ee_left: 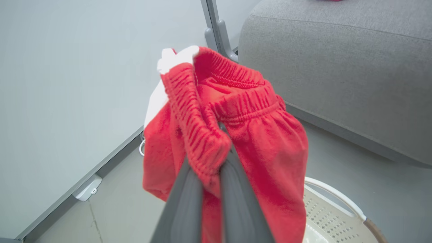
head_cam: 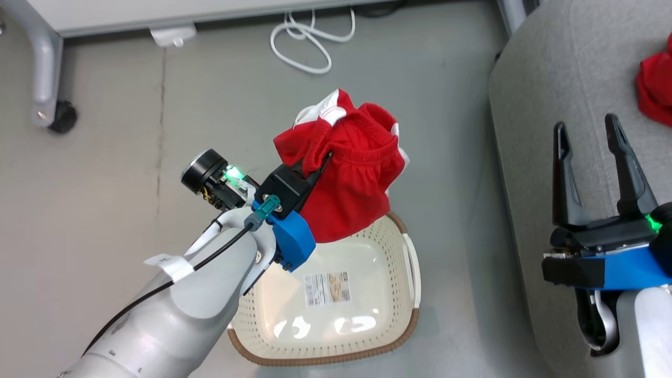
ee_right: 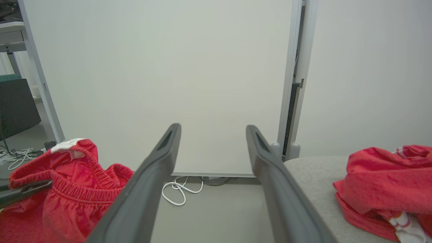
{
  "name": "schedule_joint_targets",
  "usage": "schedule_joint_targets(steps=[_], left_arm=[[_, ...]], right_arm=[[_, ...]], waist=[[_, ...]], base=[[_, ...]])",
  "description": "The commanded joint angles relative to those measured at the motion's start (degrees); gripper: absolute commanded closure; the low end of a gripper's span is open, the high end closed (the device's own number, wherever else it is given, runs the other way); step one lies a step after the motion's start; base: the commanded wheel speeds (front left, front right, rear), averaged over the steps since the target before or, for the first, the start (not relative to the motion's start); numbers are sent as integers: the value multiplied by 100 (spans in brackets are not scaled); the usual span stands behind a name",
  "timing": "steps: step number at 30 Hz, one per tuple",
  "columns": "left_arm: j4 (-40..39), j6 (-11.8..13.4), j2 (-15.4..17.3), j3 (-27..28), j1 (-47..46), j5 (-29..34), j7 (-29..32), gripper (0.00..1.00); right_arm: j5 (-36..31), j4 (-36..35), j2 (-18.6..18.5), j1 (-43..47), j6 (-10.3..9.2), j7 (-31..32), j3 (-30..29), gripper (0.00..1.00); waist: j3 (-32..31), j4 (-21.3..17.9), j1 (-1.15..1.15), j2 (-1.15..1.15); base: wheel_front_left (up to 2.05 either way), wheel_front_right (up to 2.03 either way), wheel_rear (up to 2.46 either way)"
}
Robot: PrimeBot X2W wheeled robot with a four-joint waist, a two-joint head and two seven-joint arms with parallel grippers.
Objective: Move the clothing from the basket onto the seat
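My left gripper (head_cam: 321,160) is shut on the elastic waistband of a red garment (head_cam: 349,189) with white trim, which hangs lifted above the far end of the cream basket (head_cam: 404,294). In the left wrist view the garment (ee_left: 256,135) bunches around the gripper (ee_left: 217,162). The basket's inside shows only its paper label (head_cam: 327,289). My right gripper (head_cam: 588,131) stands open over the grey seat (head_cam: 541,105), nothing between its fingers (ee_right: 158,162). A second red garment (head_cam: 656,89) lies on the seat (ee_right: 310,172), also seen as a red heap (ee_right: 381,179) in the right wrist view.
A white cable coil (head_cam: 307,39) lies on the grey floor beyond the basket. A grey frame leg with a black caster (head_cam: 62,116) stands at far left. A pale wall panel (ee_right: 168,67) rises behind, with a metal post (ee_right: 290,84).
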Motion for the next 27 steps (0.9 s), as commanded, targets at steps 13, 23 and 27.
schedule_joint_targets(steps=[13, 23, 27], left_arm=[[-1938, 129, 173, 1497, 649, 355, -27, 100], [-2662, -32, 214, 1898, 921, 586, -28, 100], [-2743, -80, 211, 1940, 1028, 668, -28, 100]], right_arm=[[128, 164, 78, 570, 2, -18, 73, 0], [181, 189, 109, 758, 2, -17, 144, 0], [211, 184, 101, 787, 2, -17, 217, 0]], waist=[[-1209, 109, 2, -1], [-1399, 131, 2, -1], [-1442, 135, 2, -1]], base=[[0, 0, 0], [0, 0, 0], [0, 0, 0]])
